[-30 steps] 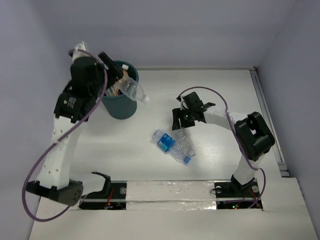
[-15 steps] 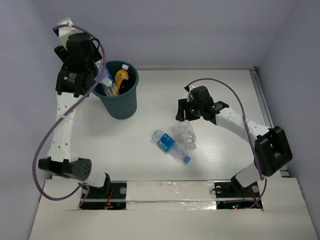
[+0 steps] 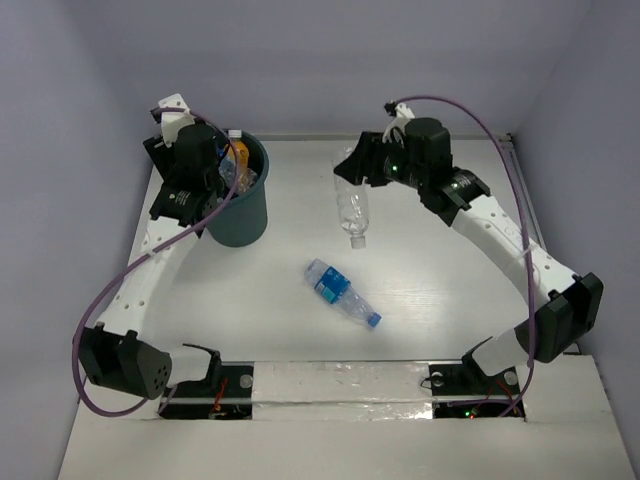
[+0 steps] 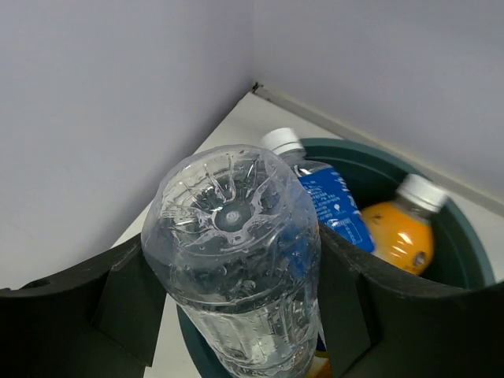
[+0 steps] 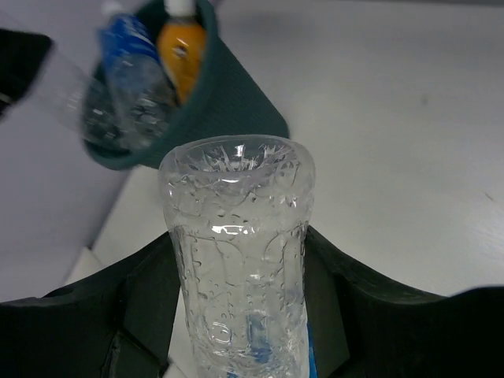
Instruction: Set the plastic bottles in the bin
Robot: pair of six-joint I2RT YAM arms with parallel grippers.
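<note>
The dark teal bin [image 3: 240,212] stands at the back left and holds a blue-labelled bottle [image 4: 334,201] and an orange bottle [image 4: 400,238]. My left gripper [image 3: 218,172] hangs over the bin's left rim, shut on a clear plastic bottle [image 4: 236,252] whose base faces the wrist camera. My right gripper [image 3: 362,168] is raised over the back middle of the table, shut on another clear bottle [image 3: 352,208] that hangs cap down. In the right wrist view that bottle [image 5: 240,260] fills the gap between the fingers. A blue-labelled bottle [image 3: 340,291] lies on the table in the middle.
Grey walls close in the back and both sides, and the left wall runs close to the bin [image 5: 236,106]. A metal rail [image 3: 530,220] runs along the table's right edge. The arm bases [image 3: 340,385] sit on the near strip.
My right gripper has lifted its clear bottle off the table and carried it back and up towards the bin. My left arm has swung round the bin's left side, still holding its bottle.
</note>
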